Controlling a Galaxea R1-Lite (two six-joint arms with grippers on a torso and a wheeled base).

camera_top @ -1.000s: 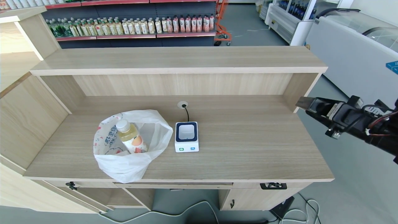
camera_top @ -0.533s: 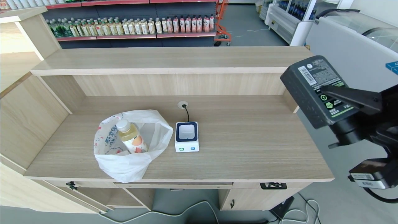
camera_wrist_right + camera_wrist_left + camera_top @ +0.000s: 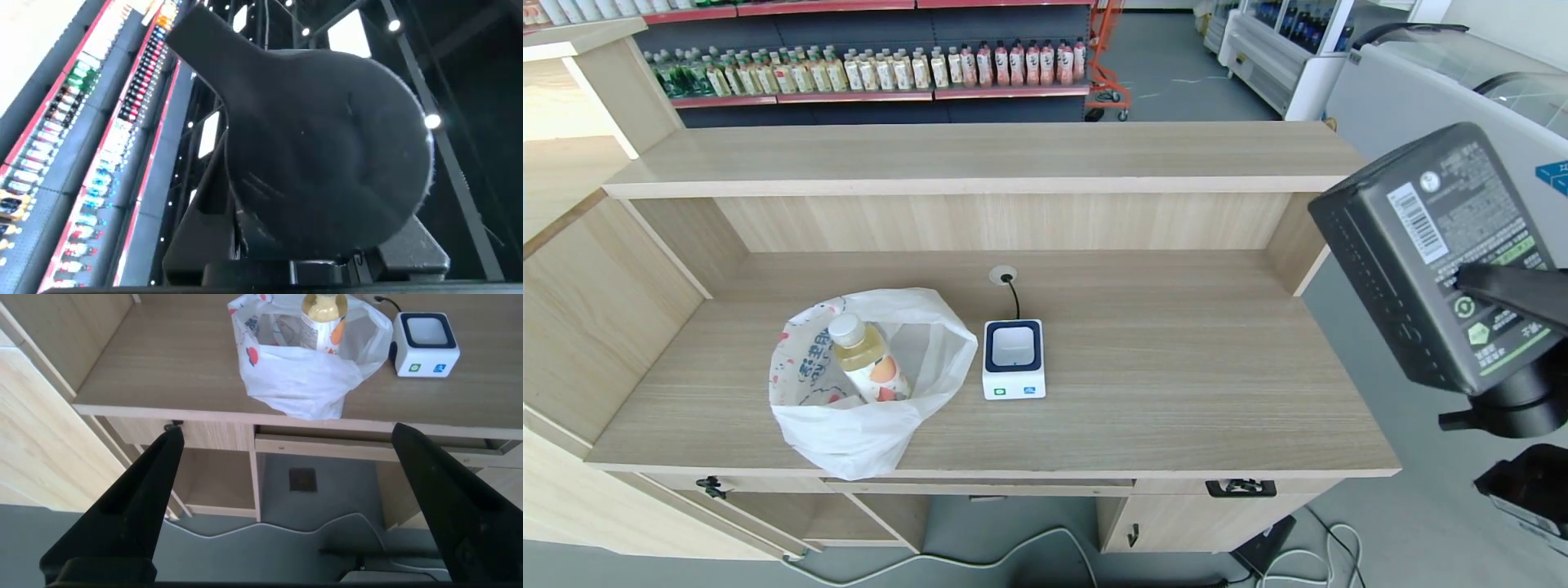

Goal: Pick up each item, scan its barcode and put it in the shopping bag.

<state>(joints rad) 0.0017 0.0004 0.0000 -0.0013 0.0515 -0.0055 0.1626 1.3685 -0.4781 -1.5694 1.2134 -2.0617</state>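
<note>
Black package (image 3: 1413,245) sits clamped in our right claw (image 3: 1474,286), one dark finger (image 3: 1519,294) laid across its printed face, the other hidden behind it. We hold it tilted, the white barcode label (image 3: 1417,220) turned up toward the head camera. Claw and package hang past the right end of the wooden counter (image 3: 1176,392), touching nothing else.

Well to the left of that claw, the white scanner (image 3: 1013,359) stands on the counter top with its dark window facing up. Its black cable (image 3: 1013,298) runs back to a round hole in the wood. Farther left again, just beside the scanner, the white shopping bag (image 3: 866,433) stands open-mouthed. A bottle (image 3: 866,359) with a white cap and pale yellow drink leans inside it.

Our left claw (image 3: 286,514) is in front of the counter and above its top, with its two dark fingers (image 3: 122,514) spread wide and nothing between them. Ahead of and below this claw we see the front edge of the counter. The bag hangs slightly over that edge, the bottle in it, the scanner to its side.

From the right wrist a dark rounded form (image 3: 327,155) sits close to the lens; we cannot tell whether it is package or claw.

Behind the counter stand store shelves (image 3: 874,69) of bottles, and chest freezers (image 3: 1421,106) stand behind the right claw.
</note>
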